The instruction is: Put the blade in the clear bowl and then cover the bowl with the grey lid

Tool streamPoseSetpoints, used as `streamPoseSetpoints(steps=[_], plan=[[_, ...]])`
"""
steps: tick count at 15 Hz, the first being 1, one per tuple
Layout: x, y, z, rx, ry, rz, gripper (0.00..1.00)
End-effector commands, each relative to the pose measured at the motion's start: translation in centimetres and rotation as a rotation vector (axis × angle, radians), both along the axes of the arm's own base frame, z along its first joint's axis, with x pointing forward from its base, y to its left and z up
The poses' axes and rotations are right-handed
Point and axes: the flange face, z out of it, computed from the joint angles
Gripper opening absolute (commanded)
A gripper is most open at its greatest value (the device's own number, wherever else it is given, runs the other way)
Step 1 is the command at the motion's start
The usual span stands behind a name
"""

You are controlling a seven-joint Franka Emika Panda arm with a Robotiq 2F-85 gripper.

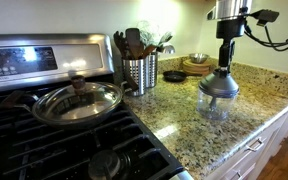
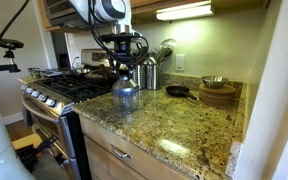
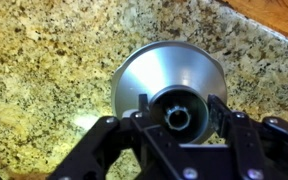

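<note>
1. Because the job happens on the stone counter point(image 1: 184, 125), the gripper point(image 1: 225, 62) hangs straight down over it. The stove point(image 1: 54, 130) and the steel cup of spoons point(image 1: 139, 72) are well off to the gripper's side, out of its way.
2. Right under the gripper stands the clear bowl point(image 1: 216, 108). It sits flat on the counter, so it should not tip.
3. The grey lid point(image 1: 219, 85) rests on top of the bowl, between the bowl and the gripper. It looks level in both exterior views, so I think the covering step is done or almost done.
4. In the wrist view, the lid's knob point(image 3: 177, 118) is right between the fingers point(image 3: 229, 128), one on each side. The knob is the easy part to hold. I cannot tell if the fingers squeeze it or only sit just beside it.
5. The blade's shaft can be seen through the clear bowl. It is inside the bowl, under the lid.
</note>
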Motion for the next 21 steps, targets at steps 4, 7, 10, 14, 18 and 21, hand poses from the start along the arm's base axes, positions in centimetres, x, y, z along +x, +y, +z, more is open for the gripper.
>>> streamPoseSetpoints(steps=[4, 7, 10, 14, 18, 21], plan=[[0.20, 1.07, -3.60, -0.025, 0.048, 0.008, 0.35], [0.30, 1.03, -3.70, -0.027, 0.041, 0.017, 0.35], [0.55, 0.77, -3.93, -0.025, 0.036, 0.036, 0.35], [0.80, 0.58, -4.01, -0.025, 0.015, 0.109, 0.35], [1.04, 0.38, -4.02, -0.032, -0.003, 0.194, 0.35], [1.13, 0.28, -4.10, -0.037, -0.006, 0.227, 0.35]])
